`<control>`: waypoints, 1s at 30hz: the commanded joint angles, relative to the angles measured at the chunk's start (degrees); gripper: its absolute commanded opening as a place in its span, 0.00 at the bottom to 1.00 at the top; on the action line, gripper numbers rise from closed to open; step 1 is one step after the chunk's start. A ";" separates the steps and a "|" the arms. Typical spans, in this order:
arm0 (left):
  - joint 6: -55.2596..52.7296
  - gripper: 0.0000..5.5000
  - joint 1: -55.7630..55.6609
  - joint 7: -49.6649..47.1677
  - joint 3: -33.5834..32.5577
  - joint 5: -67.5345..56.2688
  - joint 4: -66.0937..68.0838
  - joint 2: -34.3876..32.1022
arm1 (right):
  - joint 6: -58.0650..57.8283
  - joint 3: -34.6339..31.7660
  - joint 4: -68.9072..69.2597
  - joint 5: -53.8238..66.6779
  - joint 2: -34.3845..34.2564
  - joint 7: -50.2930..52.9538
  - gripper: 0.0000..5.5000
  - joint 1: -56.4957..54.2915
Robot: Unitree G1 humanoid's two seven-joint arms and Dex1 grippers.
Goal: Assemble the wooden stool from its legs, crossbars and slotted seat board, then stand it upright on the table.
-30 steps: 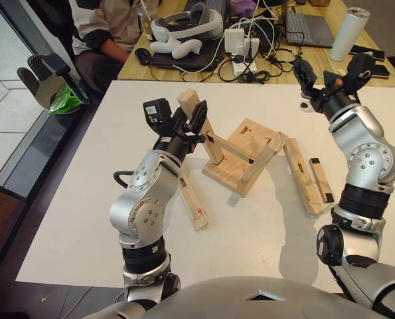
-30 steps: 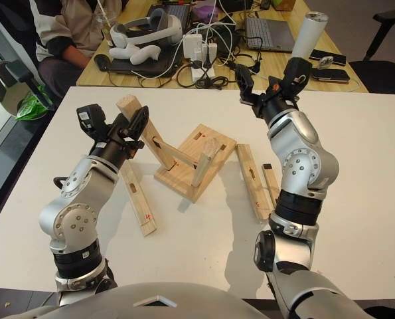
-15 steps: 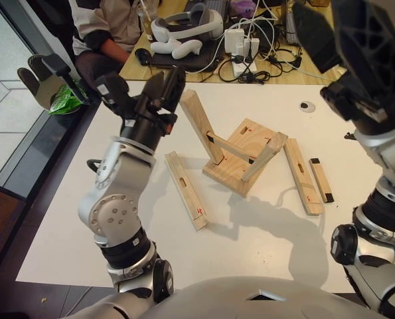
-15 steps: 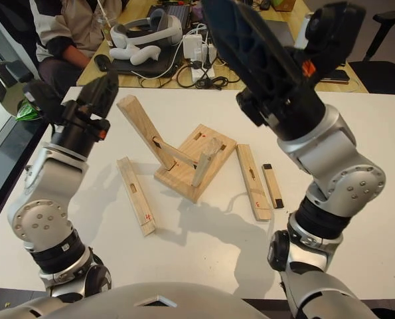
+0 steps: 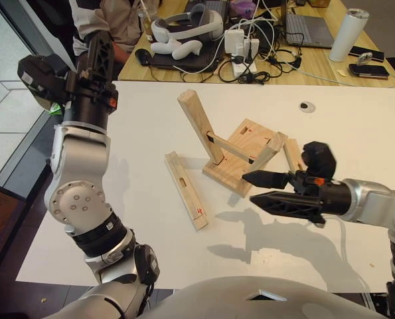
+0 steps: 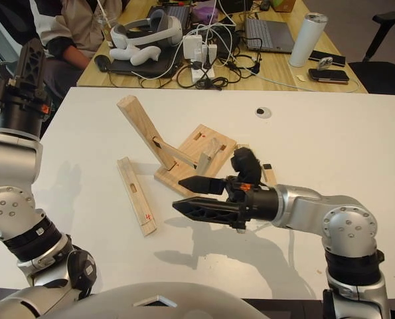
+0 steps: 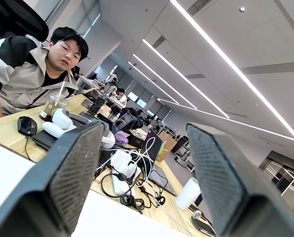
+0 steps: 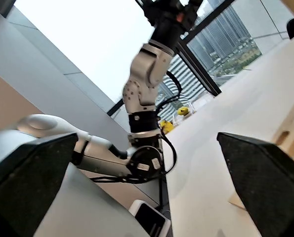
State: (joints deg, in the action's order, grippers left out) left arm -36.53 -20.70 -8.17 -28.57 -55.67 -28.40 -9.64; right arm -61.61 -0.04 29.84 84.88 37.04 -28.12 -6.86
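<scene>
1. The seat board (image 5: 227,171) lies in the middle of the table (image 5: 144,113), tilted. Two legs are in its slots, the left leg (image 5: 196,119) and the right leg (image 5: 267,149), with one crossbar (image 5: 234,147) between them. It sits where it was a second ago.
2. One loose leg (image 5: 186,198) lies flat just beside the board on my left side. Another loose leg (image 5: 292,153) lies on my right side, partly behind my right arm. Neither has moved.
3. My left gripper (image 5: 68,63) was at the left leg in the board a second ago. Now it is lifted high over the left edge of the table, well apart from the wood, jaws apart and holding nothing.
4. My right gripper (image 5: 247,187) was raised at the far side. Now it has moved over at about the same height, near the front corner of the board, pointing across to my left, jaws apart and empty.
5. I judge that the stool is about half built. The right arm now seems to take over, perhaps for a loose leg.
</scene>
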 commanded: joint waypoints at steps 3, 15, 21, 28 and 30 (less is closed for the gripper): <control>1.14 0.56 2.13 -0.40 3.57 3.90 0.79 -0.61 | 11.58 8.89 1.97 -29.08 1.23 -0.23 0.98 -1.71; 2.14 0.56 0.40 -2.57 7.82 8.20 0.53 -0.09 | 19.73 9.97 -4.67 -53.13 -2.72 5.19 0.98 -0.16; 1.57 0.56 -1.29 -5.13 10.50 11.62 0.17 -0.15 | 19.94 9.44 -6.13 -56.81 -4.43 5.31 0.98 -0.77; -6.43 0.56 -11.00 -7.07 19.29 1.48 -2.09 5.81 | 19.25 11.87 -5.58 -58.61 -10.89 7.33 0.98 0.05; -8.11 0.56 -11.41 -5.40 23.91 3.08 -1.20 5.92 | 19.35 13.18 -6.05 -59.75 -13.52 8.69 0.98 0.11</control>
State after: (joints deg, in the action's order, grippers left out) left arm -42.86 -31.17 -14.48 -7.61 -53.58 -30.34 -3.43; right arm -41.85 12.23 23.96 26.19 25.18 -20.53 -6.80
